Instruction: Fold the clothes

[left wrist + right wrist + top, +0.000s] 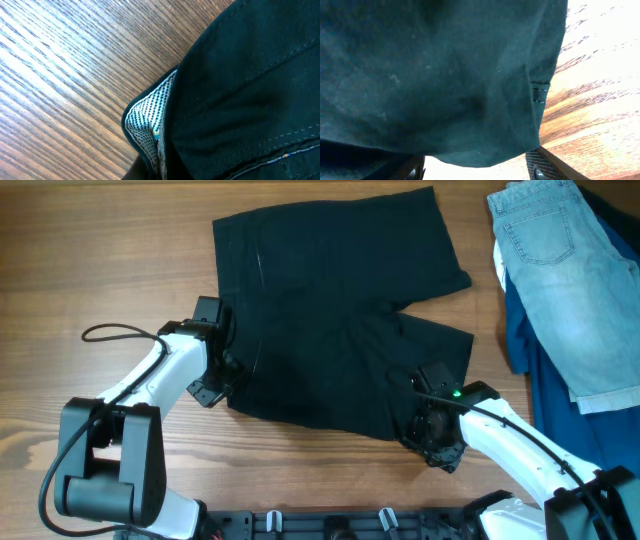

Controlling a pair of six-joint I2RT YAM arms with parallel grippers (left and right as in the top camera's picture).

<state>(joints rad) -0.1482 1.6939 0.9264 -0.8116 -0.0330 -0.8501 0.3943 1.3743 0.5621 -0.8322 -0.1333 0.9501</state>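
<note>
- Right, looking down at black shorts [330,310] spread flat across the middle of the wooden table [100,260], waistband to the left, legs running right.
- Finding the left gripper [225,370] parked at the near waistband corner; judging that as the pinch point for carrying the near edge over.
- Reading the left jaws as shut on the cloth, seeing dark cloth and a flipped-up patch of black-and-white checked lining [147,117] in the left wrist view.
- Catching the right gripper [425,435] down at the near leg's hem corner, on the same edge as the left.
- Reading its jaws as released: fingers [547,167] spread wide at the bottom of the right wrist view, with the hem hanging between them and nothing pinched.
- Judging the step as completing a grab on both near corners, likely to fold one leg over the other, with no fold made yet.
- Noting denim shorts [570,270] lying on a blue garment [530,380] at the right edge, well apart from both grippers, presumably waiting their turn.
- Hunting for labels: picking out a thin line of pale print along a seam in the left wrist view, too small to read; no brand legible anywhere else.
</note>
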